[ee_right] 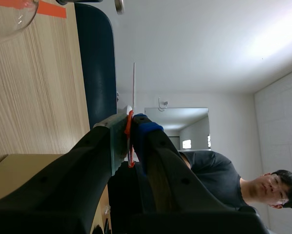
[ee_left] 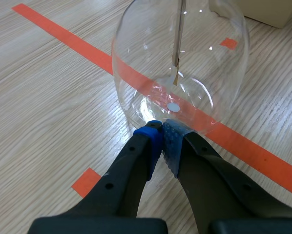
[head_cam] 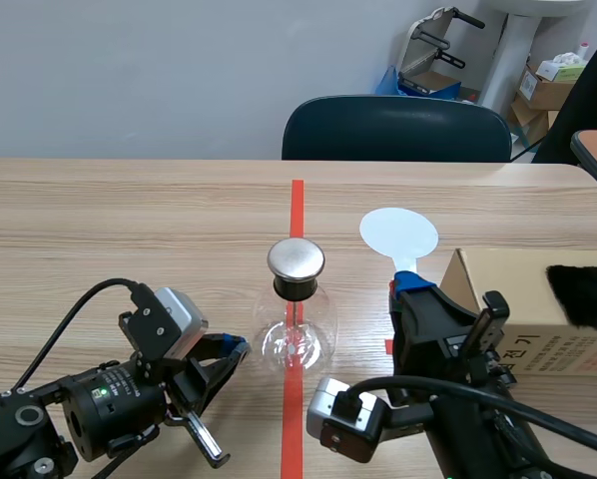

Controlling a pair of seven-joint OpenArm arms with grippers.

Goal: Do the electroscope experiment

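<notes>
— Left gripper (ee_left: 163,131), fingers pressed together on nothing, sits with the glass flask (ee_left: 204,73) just ahead of its tips.
— Right gripper (head_cam: 410,289) clamps the white disc (head_cam: 398,236); a careless swing could topple the flask

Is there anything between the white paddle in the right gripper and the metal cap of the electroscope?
Nothing visible does. The white paddle, held by the right gripper, has only bare table between it and the metal cap. The left gripper sits low at the base of the flask.
</notes>
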